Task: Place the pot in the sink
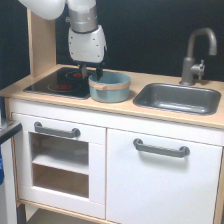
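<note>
The pot [109, 87] on the worktop [131, 107] looks light, rigid, hollow; its banded rim is the obvious hold. The gripper [90, 73] straddles that rim's near-stovetop edge, fingers still open, not yet closed on it.

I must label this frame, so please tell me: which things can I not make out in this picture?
Exterior view only:
- Gripper: its fingertips dip behind the rim of the light blue-grey round pot.
- Pot's inside: hidden by its near wall.
- Black stovetop: its right part is covered by the pot and gripper.
- Dark grey metal sink: its floor is blurred.
</note>
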